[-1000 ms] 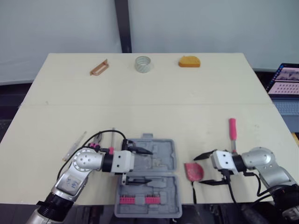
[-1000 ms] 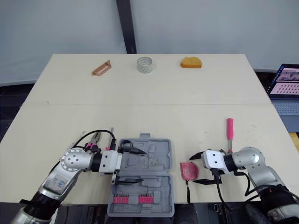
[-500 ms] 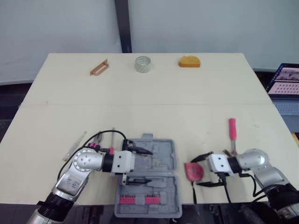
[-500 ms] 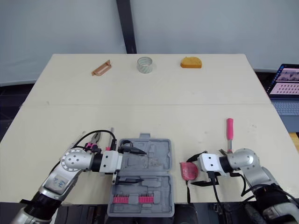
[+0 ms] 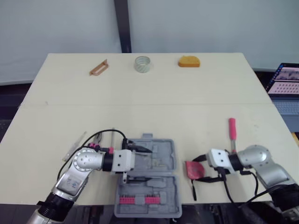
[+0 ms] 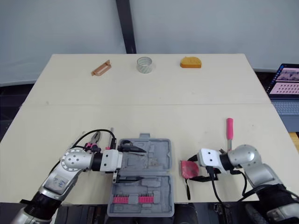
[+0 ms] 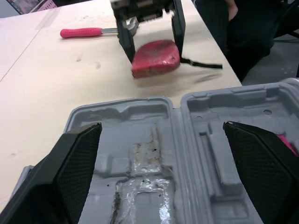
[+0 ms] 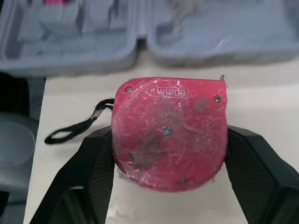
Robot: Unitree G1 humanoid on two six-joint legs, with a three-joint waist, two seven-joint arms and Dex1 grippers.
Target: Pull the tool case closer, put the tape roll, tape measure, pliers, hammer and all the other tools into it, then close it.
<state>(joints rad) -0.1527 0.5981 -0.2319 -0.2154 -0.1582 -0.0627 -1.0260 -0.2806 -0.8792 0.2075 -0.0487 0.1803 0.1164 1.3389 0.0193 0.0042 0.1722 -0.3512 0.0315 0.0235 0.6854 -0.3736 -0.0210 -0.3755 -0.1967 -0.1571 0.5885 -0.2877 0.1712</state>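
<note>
Head camera: my left gripper (image 5: 148,164) hangs over the open grey tool case (image 5: 164,157) with its 2 fingers spread wide. My right gripper (image 5: 200,169) is pinched onto the red tape measure (image 5: 192,170), which is held just off the table (image 5: 154,107) beside the case. The hammer (image 5: 232,129) lies close behind that gripper's wrist. The tape roll (image 5: 143,64) stands well ahead of both grippers, near the far edge.

Left wrist camera: the case's 2 moulded halves lie right under my spread fingers (image 7: 77,168). Past them the other gripper's black fingers flank the tape measure, whose black strap trails aside.

Right wrist camera: the tape measure sits flat between my fingers (image 8: 93,177), touching both, with the case just beyond my fingertips.
</note>
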